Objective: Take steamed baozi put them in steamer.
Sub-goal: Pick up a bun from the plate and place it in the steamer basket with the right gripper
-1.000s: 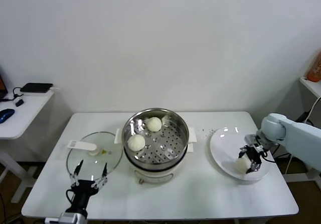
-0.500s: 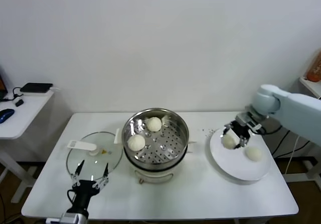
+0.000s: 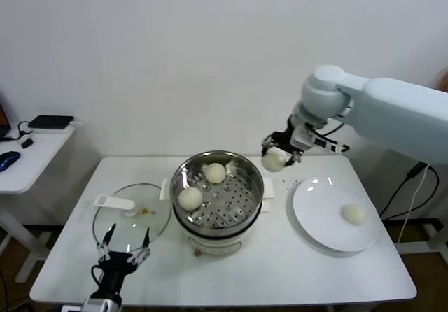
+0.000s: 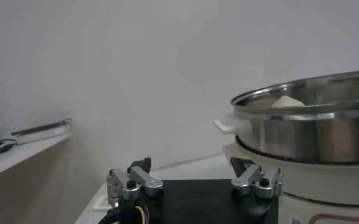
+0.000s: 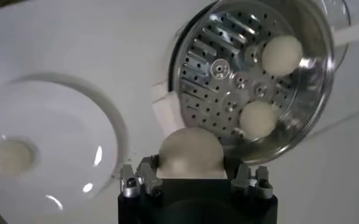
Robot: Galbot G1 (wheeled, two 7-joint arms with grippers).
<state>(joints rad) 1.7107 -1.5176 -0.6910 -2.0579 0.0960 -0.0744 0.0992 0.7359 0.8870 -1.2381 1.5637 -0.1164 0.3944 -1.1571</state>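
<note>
White table [image 3: 280,263]: steamer [image 3: 241,175] holding two baozi [image 3: 190,199] (fourth alone on plate [image 3: 318,217]); right gripper [image 3: 280,151] pinching bun [image 3: 274,159] beside rim; left gripper [image 3: 124,245] spread, near glass lid [image 3: 150,217].

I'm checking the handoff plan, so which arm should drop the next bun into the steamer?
Right. The right gripper already holds a baozi beside the steamer rim; the left gripper waits open near the glass lid.
</note>
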